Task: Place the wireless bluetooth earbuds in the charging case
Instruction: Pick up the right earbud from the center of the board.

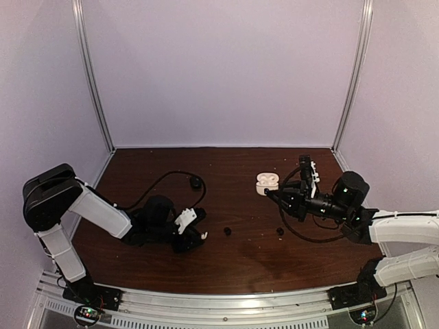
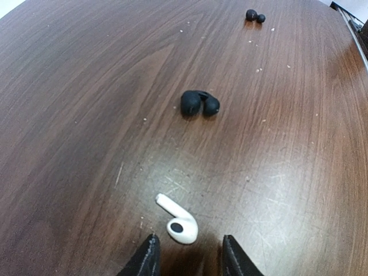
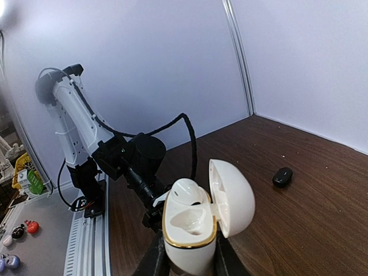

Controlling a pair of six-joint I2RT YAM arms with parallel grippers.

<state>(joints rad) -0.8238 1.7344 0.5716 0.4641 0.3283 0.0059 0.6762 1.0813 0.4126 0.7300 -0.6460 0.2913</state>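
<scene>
A white earbud (image 2: pixel 178 221) with a short stem lies on the wooden table (image 2: pixel 86 115), just ahead of my left gripper (image 2: pixel 188 259). That gripper is open, a fingertip on either side, and touches nothing. A black earbud (image 2: pixel 199 103) lies farther out and another black earbud (image 2: pixel 255 16) lies beyond it. My right gripper (image 3: pixel 187 253) is shut on the white charging case (image 3: pixel 192 230), held upright with its lid (image 3: pixel 233 195) swung open. One white earbud (image 3: pixel 187 192) sits in the far slot and the near slot is empty. In the top view the case (image 1: pixel 266 182) hangs at centre right.
A small black case (image 1: pixel 196 182) lies closed at the back of the table, left of centre, also seen as the black case (image 3: pixel 282 176) in the right wrist view. Purple walls close off the back and sides. A metal rail (image 1: pixel 226 301) runs along the near edge.
</scene>
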